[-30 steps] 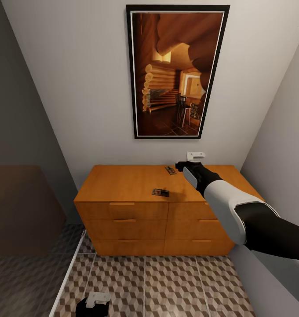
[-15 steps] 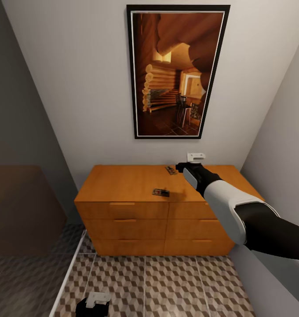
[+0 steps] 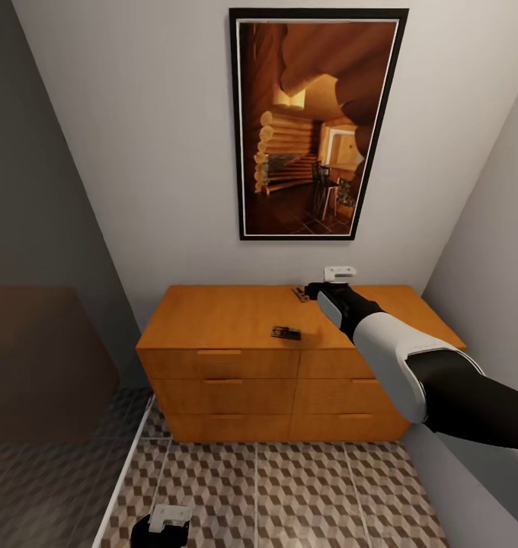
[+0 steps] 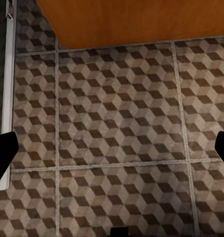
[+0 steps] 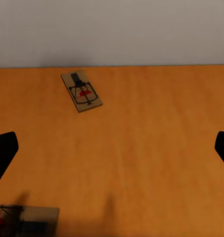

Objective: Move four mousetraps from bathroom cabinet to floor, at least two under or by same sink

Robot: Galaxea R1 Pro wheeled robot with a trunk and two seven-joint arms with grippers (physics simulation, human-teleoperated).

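Two mousetraps are lying on the cabinet; both grippers, right gripper and left gripper, are holding their jaws wide, gripping nothing.

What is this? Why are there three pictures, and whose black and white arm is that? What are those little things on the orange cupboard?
It is a robot in a computer-made bathroom. The big picture comes from a camera on its head. The arm you see is its right arm, ending in the right gripper, a two-finger hand, held over the orange cabinet.

The other two pictures come from cameras near each gripper. The right one looks down at the cabinet top, where one mousetrap lies flat; a second mousetrap sits nearer the front edge. The dark shapes at the sides are the gripper's fingers, spread open and holding nothing.

The left gripper hangs low, open too, over the patterned bathroom floor.
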